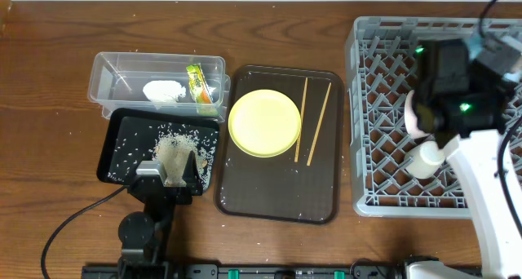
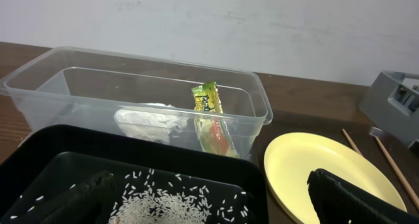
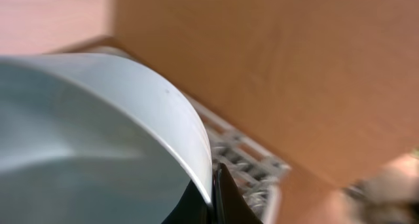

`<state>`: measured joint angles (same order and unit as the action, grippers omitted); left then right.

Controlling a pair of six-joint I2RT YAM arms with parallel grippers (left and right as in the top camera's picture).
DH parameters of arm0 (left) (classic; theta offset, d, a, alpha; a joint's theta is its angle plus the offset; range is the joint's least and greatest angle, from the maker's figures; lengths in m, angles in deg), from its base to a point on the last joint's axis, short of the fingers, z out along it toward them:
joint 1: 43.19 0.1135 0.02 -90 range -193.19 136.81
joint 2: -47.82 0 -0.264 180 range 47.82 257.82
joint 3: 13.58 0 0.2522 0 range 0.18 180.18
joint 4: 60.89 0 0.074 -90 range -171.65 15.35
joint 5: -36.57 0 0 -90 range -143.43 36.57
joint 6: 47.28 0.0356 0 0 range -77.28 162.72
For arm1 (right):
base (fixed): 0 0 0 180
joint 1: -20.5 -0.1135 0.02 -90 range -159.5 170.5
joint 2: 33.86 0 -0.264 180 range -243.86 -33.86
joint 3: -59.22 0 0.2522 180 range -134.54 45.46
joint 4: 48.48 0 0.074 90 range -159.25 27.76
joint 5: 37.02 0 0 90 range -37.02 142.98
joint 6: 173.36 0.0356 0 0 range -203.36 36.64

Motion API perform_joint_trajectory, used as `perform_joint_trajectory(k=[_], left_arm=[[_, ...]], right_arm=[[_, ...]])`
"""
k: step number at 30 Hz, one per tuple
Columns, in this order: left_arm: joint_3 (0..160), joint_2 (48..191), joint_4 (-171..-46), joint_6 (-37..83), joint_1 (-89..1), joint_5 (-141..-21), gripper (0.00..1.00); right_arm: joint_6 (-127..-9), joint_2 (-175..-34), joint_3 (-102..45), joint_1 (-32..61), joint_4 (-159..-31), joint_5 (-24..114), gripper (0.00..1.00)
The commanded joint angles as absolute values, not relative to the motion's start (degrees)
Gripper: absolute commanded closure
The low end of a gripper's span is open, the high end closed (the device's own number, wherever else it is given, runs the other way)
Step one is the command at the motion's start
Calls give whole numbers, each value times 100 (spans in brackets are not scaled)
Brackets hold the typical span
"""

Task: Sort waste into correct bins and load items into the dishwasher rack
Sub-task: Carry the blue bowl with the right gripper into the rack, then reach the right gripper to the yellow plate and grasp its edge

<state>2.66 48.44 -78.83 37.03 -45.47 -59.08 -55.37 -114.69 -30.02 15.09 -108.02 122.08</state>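
Overhead looks straight down on the counter (image 1: 49, 67). Left wrist, low, faces tub (image 2: 150, 57) and plate (image 2: 308, 160), shared with overhead; right wrist hugs a bowl (image 3: 98, 112).

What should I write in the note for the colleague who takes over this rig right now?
Left gripper: open, empty, over the black tray.
Right gripper: shut on the rim of a bowl, above the dishwasher rack.
Done: rice grains are in the black tray; tissue wad and snack wrapper are in the clear tub.
Left: set the bowl into the rack, then load the yellow plate and the chopsticks, both on the brown serving tray. I cannot place the other bowl with certainty.
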Motion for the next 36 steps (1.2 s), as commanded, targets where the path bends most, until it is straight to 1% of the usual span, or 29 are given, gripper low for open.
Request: perform_joint_trajectory(k=[1, 6, 9, 15, 22, 24, 25, 27, 29, 30, 34, 36], left_arm=[[113, 4805, -7949, 3777, -4519, -5943, 4], [113, 4805, -7949, 3777, -4519, -5943, 4], [113, 4805, -7949, 3777, -4519, -5943, 4], [113, 4805, -7949, 3777, -4519, -5943, 4], [113, 4805, -7949, 3777, -4519, -5943, 4], [113, 4805, -7949, 3777, -4519, -5943, 4], [113, 4805, -7951, 3777, -4519, -5943, 4], [113, 4805, -7951, 3777, -4519, -5943, 4], [113, 4805, -7951, 3777, -4519, -5943, 4], [113, 4805, -7949, 3777, -4519, -5943, 4], [113, 4805, -7951, 3777, -4519, -5943, 4], [113, 4805, -7949, 3777, -4519, -5943, 4]], right_arm=[[-5675, -11935, -3024, 2086, -10796, 12595, 99], [-5852, -12746, -3024, 2499, -10735, 12573, 99], [-6409, -13235, -3024, 2545, -10461, 12621, 99], [-6523, -13806, -3024, 2281, -10520, 12554, 99], [-6518, -14064, -3018, 1905, -10905, 12154, 99], [-6518, -14064, -3018, 1852, -10977, 12147, 97], [-6520, -14055, -3020, 1819, -11023, 12108, 90], [-6520, -13983, -3024, 1717, -11139, 11598, 48], [-6520, -13869, -3044, 1656, -11159, 11109, 35], [-6527, -13775, -3075, 1634, -11165, 10770, 34], [-6667, -13157, -3494, 1544, -11532, 9089, 34], [-6783, -12770, -3781, 1444, -11814, 7977, 39]])
